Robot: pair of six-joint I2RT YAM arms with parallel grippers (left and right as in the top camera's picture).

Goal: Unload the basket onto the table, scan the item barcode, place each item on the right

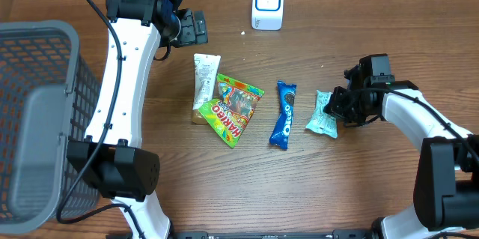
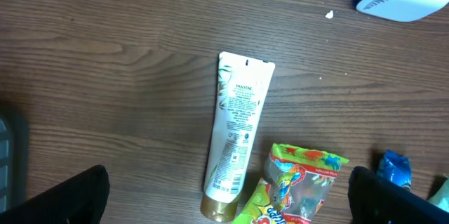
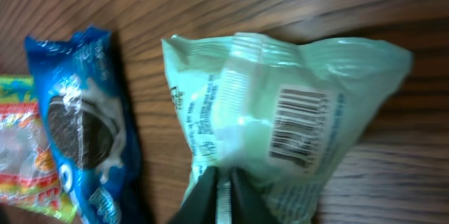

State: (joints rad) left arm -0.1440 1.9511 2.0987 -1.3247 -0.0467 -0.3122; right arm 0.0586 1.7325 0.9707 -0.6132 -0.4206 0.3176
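Observation:
A pale green snack packet [image 3: 280, 104] lies on the wooden table at the right, its barcode [image 3: 298, 127] facing up. My right gripper [image 3: 223, 190] is nearly shut at the packet's middle, seen from above at the packet's [image 1: 323, 115] right side. The white barcode scanner [image 1: 267, 4] stands at the back of the table. My left gripper [image 2: 228, 197] hangs open over a white tube [image 2: 235, 129] and a green Haribo bag [image 2: 298, 182], holding nothing.
A blue Oreo pack [image 1: 284, 114] lies just left of the green packet, with the Haribo bag [image 1: 232, 109] and the tube [image 1: 204, 82] further left. A grey mesh basket [image 1: 37, 119] fills the left side.

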